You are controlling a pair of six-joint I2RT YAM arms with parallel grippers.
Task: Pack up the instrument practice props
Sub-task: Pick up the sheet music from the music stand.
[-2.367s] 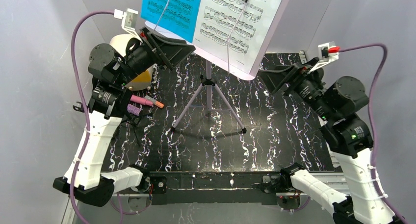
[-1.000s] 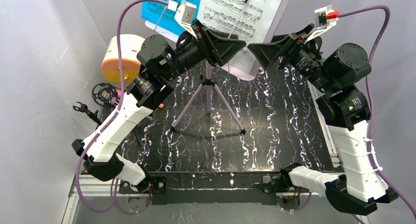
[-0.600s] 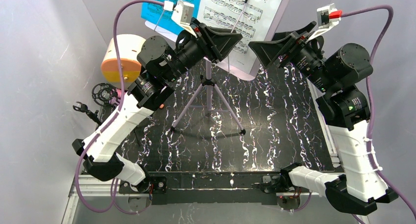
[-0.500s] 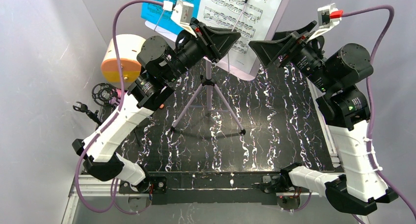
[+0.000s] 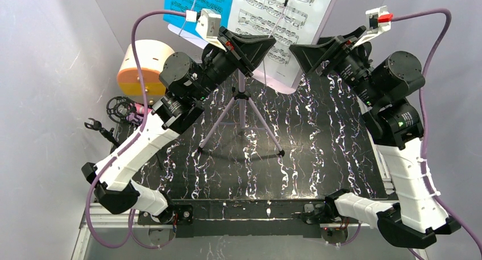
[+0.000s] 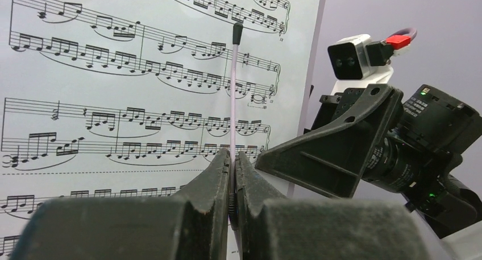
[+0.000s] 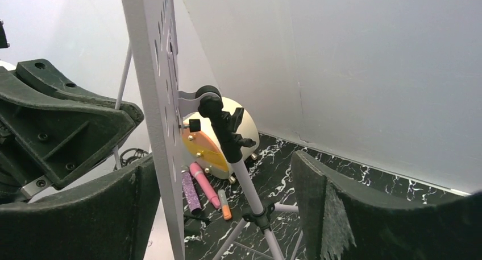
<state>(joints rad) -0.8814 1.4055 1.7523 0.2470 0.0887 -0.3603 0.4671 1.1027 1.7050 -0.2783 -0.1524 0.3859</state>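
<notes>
**Both arms up at the stand, left end effector closed on the page wire**

Both arms have stayed up by the lilac music stand (image 7: 149, 72) since the earliest frame, and my left end effector (image 6: 232, 180) has gone from parted to pinched. Its fingers now meet on the thin lilac retainer wire (image 6: 234, 89), which runs up across the white sheet music (image 6: 113, 100) to a black tip.

My right end effector (image 7: 221, 169) stands wide apart at the stand's right side. The perforated board's edge sits just beside one finger and the stand's post rises between the two. I cannot tell whether either finger touches the board.

The stand is upright on its tripod (image 5: 241, 120) at the back middle of the bench, with the blue sheet (image 5: 193, 4) left of the white one. Left of it, near a cream and orange drum (image 5: 142, 66), lie the pink microphone (image 7: 203, 185) and a purple glittery piece (image 7: 190, 200).
</notes>
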